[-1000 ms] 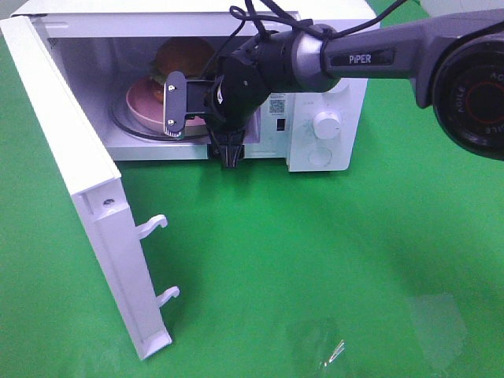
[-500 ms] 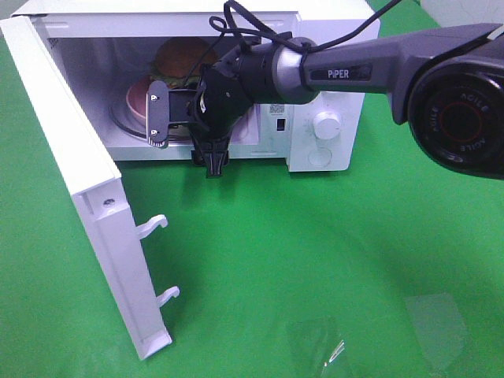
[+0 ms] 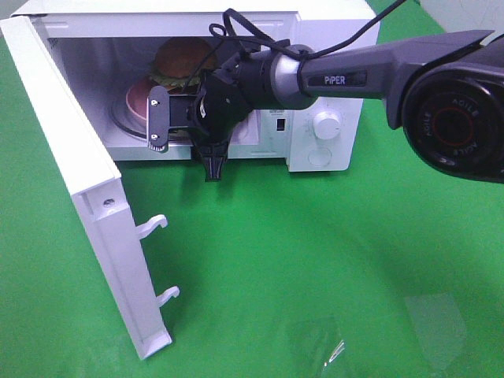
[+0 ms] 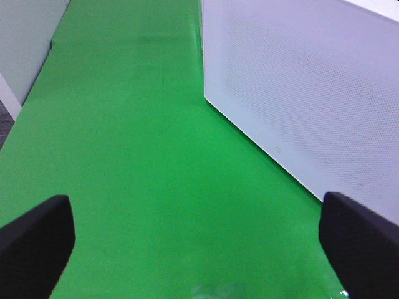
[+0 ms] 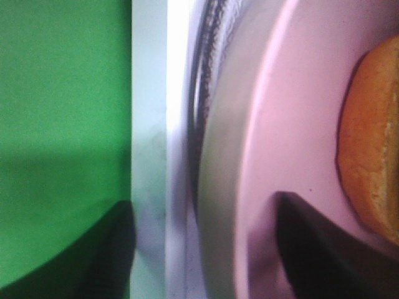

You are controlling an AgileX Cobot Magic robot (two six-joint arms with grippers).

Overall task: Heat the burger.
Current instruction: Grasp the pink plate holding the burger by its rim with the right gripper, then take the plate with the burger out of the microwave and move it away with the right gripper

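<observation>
Pink plate carrying the burger sits on the microwave turntable at the desk's far edge, right gripper spread wide, empty, straddling its rim, probably for grasping.

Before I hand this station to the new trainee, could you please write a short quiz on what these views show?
1. True or false: the microwave door is closed.
2. What does the burger rest on? A) the green cloth B) the pink plate C) the microwave's top
3. Fill in: the right gripper is at the microwave's ____.

Key:
1. False; the door stands open.
2. B; plate and burger sit inside the microwave.
3. Opening; its jaws are spread beside the plate.
</observation>
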